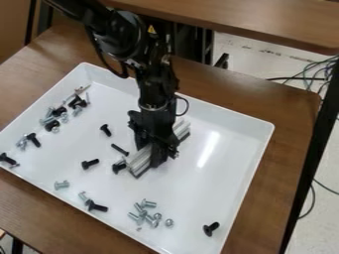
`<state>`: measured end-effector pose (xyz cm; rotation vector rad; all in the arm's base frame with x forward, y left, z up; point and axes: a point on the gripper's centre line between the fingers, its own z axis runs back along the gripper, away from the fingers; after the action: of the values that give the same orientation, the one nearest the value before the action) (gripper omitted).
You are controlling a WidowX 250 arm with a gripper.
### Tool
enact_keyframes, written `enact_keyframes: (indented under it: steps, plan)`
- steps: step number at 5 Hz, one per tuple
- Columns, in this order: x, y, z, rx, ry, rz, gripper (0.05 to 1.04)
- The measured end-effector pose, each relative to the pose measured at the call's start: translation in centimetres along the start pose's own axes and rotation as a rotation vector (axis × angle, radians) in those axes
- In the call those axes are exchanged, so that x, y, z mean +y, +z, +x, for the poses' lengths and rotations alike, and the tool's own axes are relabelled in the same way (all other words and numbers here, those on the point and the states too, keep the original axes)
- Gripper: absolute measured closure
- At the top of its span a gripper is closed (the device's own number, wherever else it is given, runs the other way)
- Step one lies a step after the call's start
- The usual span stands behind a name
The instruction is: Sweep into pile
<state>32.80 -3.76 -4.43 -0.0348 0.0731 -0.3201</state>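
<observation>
The gripper [153,155] hangs low over the middle of the white tray [261,149], shut on a light grey ridged bar [140,161]. The bar lies slantwise at the tray floor, one end sticking out lower left of the gripper and the other upper right. Touching or almost touching the bar's left end is a black screw [119,167]. Black screws [90,163] are scattered left of the gripper. Several mixed screws [78,102] lie at the tray's upper left. A loose group of silver screws [144,213] sits near the front edge, and a lone black screw [210,228] is at lower right.
The tray's raised walls surround the work area, on a brown wooden table [291,114]. More screws [8,159] lie by the left wall, and others [96,206] near the front wall. Cables [317,74] run over the floor at right.
</observation>
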Motion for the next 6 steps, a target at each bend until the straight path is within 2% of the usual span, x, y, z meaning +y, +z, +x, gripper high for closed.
enact_keyframes:
  steps: [1, 2, 3, 4, 5, 6]
  plan:
    - [-1.9, 2.2, -0.1, -0.063, 0.008, -0.057, 0.718]
    - [-5.4, 4.1, 0.1, -0.116, -0.026, -0.064, 0.718]
    - [-9.2, 4.3, 0.0, -0.159, -0.029, -0.087, 0.718]
    - [-12.4, 3.7, -0.3, -0.193, 0.014, -0.170, 0.718]
    - [-13.5, 1.3, -0.4, -0.167, 0.074, -0.225, 0.718]
    - [-13.1, -0.2, -0.5, -0.146, 0.116, -0.240, 0.718]
